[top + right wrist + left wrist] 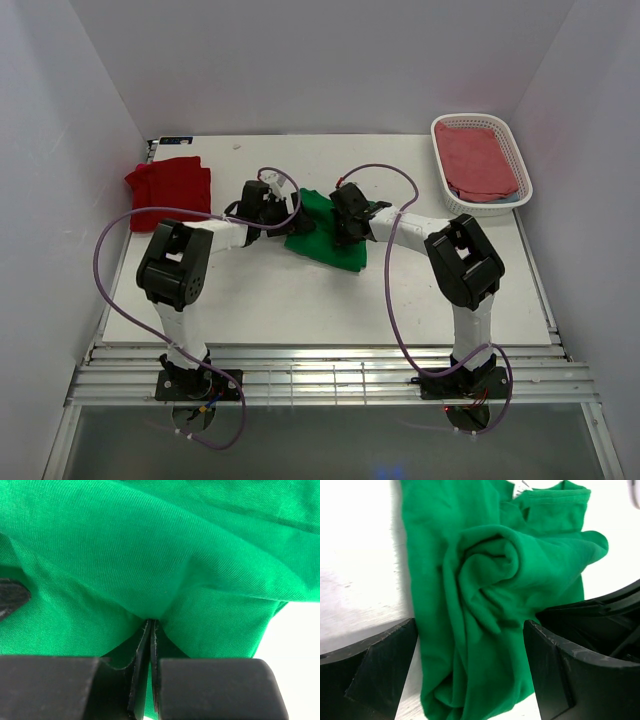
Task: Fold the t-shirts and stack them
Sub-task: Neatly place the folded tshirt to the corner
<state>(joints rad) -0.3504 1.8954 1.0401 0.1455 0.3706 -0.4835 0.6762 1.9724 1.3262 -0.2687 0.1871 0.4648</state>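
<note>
White tabletop (300,300), pale walls (300,60) closing it in on three sides, a green t-shirt (325,238) crumpled at the middle.
At the far left corner lies the red t-shirt (168,186); a white basket (523,160) at far right holds what looks like pinkish cloth. The left gripper (470,630) stands spread wide over the green folds, gripping nothing; the right gripper (151,625) is pinched tight on a fold of it.

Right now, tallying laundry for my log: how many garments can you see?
3: a red t-shirt at the table's far-left corner, a green t-shirt mid-table, a pinkish-red cloth in the white basket. More may lie hidden beneath it.
</note>
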